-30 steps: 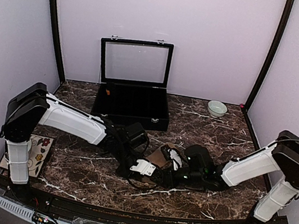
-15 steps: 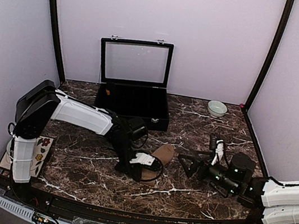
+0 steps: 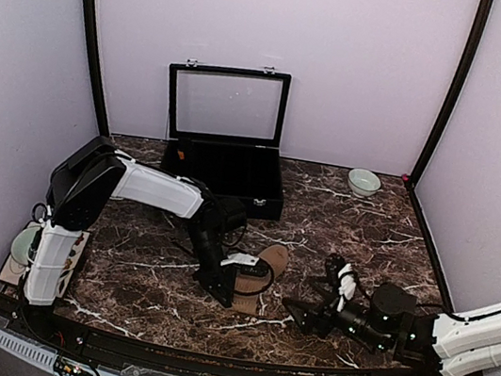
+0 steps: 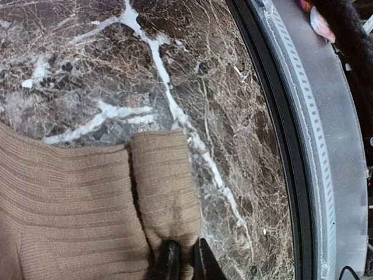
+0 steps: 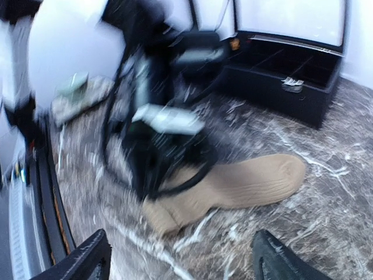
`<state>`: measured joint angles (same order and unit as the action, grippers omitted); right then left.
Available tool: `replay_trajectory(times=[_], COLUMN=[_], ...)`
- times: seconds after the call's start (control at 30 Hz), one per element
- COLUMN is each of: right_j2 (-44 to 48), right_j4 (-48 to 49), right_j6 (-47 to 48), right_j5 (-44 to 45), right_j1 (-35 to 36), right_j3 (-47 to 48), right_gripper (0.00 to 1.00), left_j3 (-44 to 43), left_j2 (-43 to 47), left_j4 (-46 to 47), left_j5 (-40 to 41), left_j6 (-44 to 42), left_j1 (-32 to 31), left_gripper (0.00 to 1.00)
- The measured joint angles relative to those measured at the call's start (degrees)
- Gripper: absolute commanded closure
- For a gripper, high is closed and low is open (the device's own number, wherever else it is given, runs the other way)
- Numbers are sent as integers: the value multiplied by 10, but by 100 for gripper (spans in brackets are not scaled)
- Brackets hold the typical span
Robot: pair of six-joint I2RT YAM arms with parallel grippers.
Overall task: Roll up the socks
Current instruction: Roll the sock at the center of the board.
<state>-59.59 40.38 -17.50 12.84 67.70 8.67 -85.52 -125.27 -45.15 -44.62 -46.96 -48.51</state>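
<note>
The sock is lying on the table, between the two grippers. Its near end is sitting between the fingers of the left gripper, which are pinching a fold of it. The rest is extending away from that gripper toward the far side. The right gripper is sitting low to the sock's right, apart from it, with its jaws spread wide and the sock lying straight ahead of them. Beyond the left gripper, behind the sock, the case is standing with its lid raised at the back. The bowl is sitting far beyond the right gripper, right of the case, near the back wall.
</note>
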Motion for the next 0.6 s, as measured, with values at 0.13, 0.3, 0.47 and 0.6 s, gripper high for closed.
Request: replay_trajectory(times=[0.13, 0.3, 0.47, 0.6], right_j2=[-78, -160, -244, -300], right_j4=[-17, -41, -43, -38], right_j6=[76, 164, 248, 296], right_j5=[28, 53, 67, 60], right_j1=[92, 137, 138, 138], right_j3=[4, 40, 119, 164], right_gripper=[32, 41, 47, 52], left_j3=[-33, -59, -82, -85], left_j2=[-24, -44, -68, -83], left_j4=[-39, -72, -109, -136], left_j5=[-12, -17, -42, -71], left_j6=[9, 19, 22, 20], left_j1=[3, 4, 5, 6], left_gripper=[88, 87, 87, 87])
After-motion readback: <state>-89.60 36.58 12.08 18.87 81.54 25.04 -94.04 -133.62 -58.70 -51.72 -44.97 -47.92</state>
